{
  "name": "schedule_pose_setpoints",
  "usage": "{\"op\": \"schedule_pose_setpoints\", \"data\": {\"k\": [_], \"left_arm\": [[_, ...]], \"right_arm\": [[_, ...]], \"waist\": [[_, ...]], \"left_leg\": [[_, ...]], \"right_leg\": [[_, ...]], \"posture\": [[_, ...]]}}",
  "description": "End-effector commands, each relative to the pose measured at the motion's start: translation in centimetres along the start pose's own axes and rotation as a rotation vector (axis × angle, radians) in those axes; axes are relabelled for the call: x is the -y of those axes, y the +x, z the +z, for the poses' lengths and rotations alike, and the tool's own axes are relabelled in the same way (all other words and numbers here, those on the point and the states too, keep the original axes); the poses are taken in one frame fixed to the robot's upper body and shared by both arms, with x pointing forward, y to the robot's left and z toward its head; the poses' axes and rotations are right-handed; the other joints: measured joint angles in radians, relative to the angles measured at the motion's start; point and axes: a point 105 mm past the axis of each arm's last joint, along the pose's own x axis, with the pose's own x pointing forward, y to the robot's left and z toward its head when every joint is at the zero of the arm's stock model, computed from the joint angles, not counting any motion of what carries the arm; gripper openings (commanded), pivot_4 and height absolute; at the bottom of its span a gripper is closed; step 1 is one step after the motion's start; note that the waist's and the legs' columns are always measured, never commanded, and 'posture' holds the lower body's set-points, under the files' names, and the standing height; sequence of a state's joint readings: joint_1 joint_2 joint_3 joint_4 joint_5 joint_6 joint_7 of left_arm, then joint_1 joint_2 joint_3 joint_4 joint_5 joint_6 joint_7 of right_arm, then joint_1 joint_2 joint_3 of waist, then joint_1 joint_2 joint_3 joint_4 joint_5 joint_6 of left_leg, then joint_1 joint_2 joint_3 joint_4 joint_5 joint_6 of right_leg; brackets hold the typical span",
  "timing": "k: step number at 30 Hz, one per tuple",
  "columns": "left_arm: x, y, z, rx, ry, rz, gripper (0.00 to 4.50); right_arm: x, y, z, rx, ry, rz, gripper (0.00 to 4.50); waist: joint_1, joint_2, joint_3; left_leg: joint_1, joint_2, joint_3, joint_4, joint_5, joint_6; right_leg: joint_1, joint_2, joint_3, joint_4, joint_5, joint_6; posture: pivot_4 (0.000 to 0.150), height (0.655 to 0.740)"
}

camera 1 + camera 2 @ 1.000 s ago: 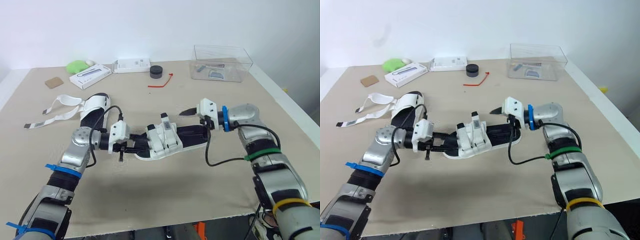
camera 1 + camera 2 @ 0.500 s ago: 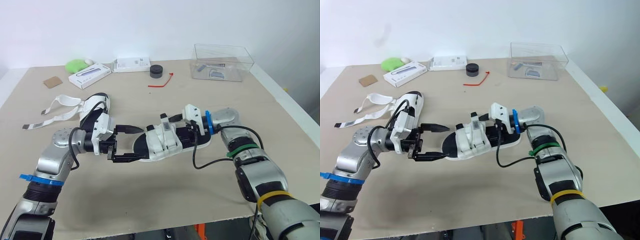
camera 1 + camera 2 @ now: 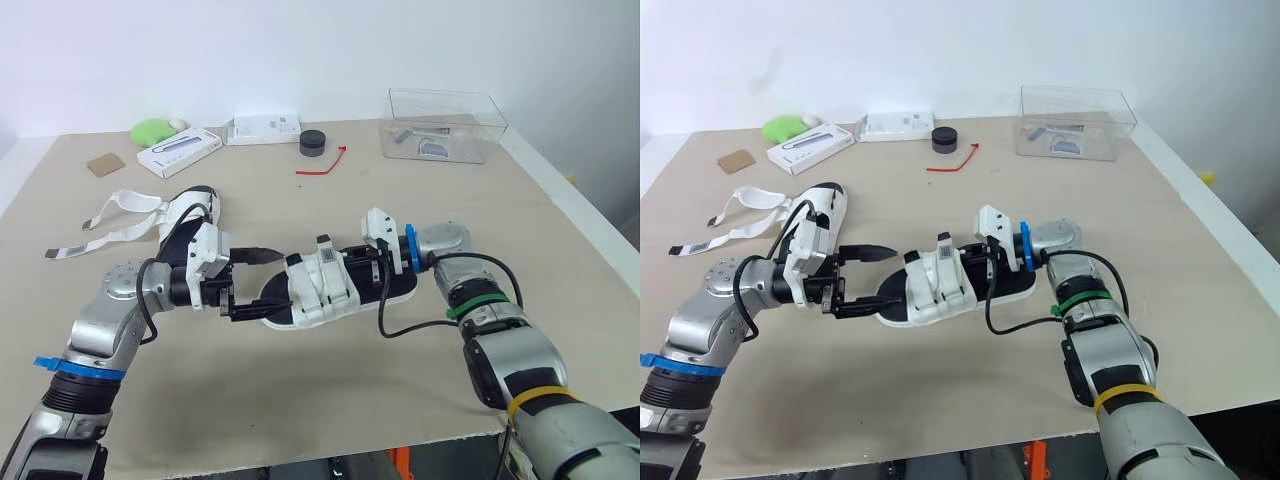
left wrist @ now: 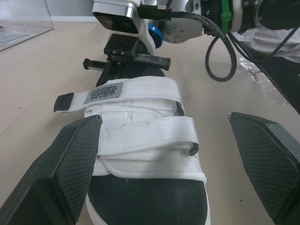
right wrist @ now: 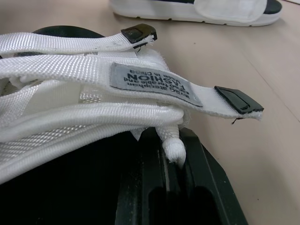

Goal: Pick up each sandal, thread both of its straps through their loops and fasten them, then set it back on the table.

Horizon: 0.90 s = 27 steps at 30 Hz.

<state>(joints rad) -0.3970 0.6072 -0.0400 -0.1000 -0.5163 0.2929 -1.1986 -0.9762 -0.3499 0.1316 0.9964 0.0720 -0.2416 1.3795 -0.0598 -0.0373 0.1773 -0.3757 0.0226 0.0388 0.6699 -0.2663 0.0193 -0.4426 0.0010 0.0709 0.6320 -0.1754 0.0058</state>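
A white-strapped sandal with a black footbed (image 3: 325, 290) lies mid-table with both straps across its top. My left gripper (image 3: 262, 283) is open at the toe end, and its pads (image 4: 70, 164) stand wide on either side of the toe. From the heel side, my right gripper (image 3: 373, 272) is shut on a white strap piece (image 5: 171, 148) of this sandal. The second sandal (image 3: 190, 222) lies behind my left arm with its long white straps (image 3: 112, 215) loose on the table.
At the back right stands a clear plastic box (image 3: 445, 125). Along the back edge are a black round puck (image 3: 313, 142), a red tie (image 3: 325, 162), two white boxes (image 3: 180, 152) (image 3: 265, 130), a green object (image 3: 155, 131) and a brown card (image 3: 108, 165).
My left gripper let go of the sandal's toe, opened wide and drew back a little. My right gripper moved in from the heel side and shut on the strap; the sandal shifted slightly left.
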Motion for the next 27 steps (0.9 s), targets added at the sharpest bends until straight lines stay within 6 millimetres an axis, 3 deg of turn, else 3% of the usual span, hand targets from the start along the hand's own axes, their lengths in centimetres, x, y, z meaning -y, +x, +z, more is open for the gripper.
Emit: {"op": "schedule_pose_setpoints", "data": {"k": [1,4,7,11,16,22,27], "left_arm": [[-0.3,0.1,0.6,0.009,0.059,0.031,4.5],[-0.5,0.4,0.5,0.011,0.071,0.051,4.5],[-0.5,1.0,0.3,0.017,0.077,0.055,4.5],[-0.5,1.9,0.3,0.027,0.085,0.055,4.5],[-0.4,2.8,0.3,0.04,0.084,0.042,4.5],[-0.3,3.3,0.2,0.046,0.09,0.032,4.5],[-0.3,3.3,0.0,0.038,0.094,0.027,4.5]], "right_arm": [[2.1,-1.8,2.4,0.11,0.023,-0.173,0.03],[3.3,-4.5,2.9,0.135,0.087,-0.375,0.03],[5.1,-9.5,1.8,0.107,0.203,-0.778,0.03],[5.2,-14.5,-0.5,0.029,0.351,-1.254,0.03],[3.7,-15.9,-2.3,0.08,0.576,-1.578,0.03],[3.5,-15.1,-2.6,0.104,0.621,-1.612,0.03],[3.4,-15.4,-2.1,0.031,0.518,-1.56,2.15]], "waist": [[0.001,0.0,0.0],[0.01,0.0,0.0],[0.017,0.0,0.0],[0.018,0.0,0.0],[0.011,0.0,0.0],[0.011,0.0,0.0],[0.011,0.0,0.0]], "left_leg": [[0.0,0.0,0.0,0.0,0.0,0.0],[-0.001,-0.001,0.0,0.0,0.0,0.0],[-0.002,-0.002,-0.001,0.0,0.0,-0.003],[-0.006,-0.005,-0.001,0.001,-0.001,-0.008],[-0.016,-0.006,0.0,0.001,0.001,-0.013],[-0.016,-0.006,0.0,0.001,0.002,-0.014],[-0.016,-0.006,0.0,0.002,0.003,-0.013]], "right_leg": [[0.0,0.0,0.0,0.0,0.0,0.0],[0.0,-0.001,0.0,0.0,0.0,0.0],[0.0,-0.003,-0.001,0.001,-0.001,0.001],[-0.003,-0.006,-0.001,0.0,-0.002,0.004],[-0.015,-0.006,0.003,0.004,-0.001,0.005],[-0.016,-0.004,0.003,0.005,0.0,0.005],[-0.015,-0.004,0.003,0.005,-0.001,0.008]], "posture": [[0.15,0.74],[0.15,0.74],[0.15,0.74],[0.15,0.74],[0.15,0.74],[0.15,0.74],[0.15,0.74]]}}
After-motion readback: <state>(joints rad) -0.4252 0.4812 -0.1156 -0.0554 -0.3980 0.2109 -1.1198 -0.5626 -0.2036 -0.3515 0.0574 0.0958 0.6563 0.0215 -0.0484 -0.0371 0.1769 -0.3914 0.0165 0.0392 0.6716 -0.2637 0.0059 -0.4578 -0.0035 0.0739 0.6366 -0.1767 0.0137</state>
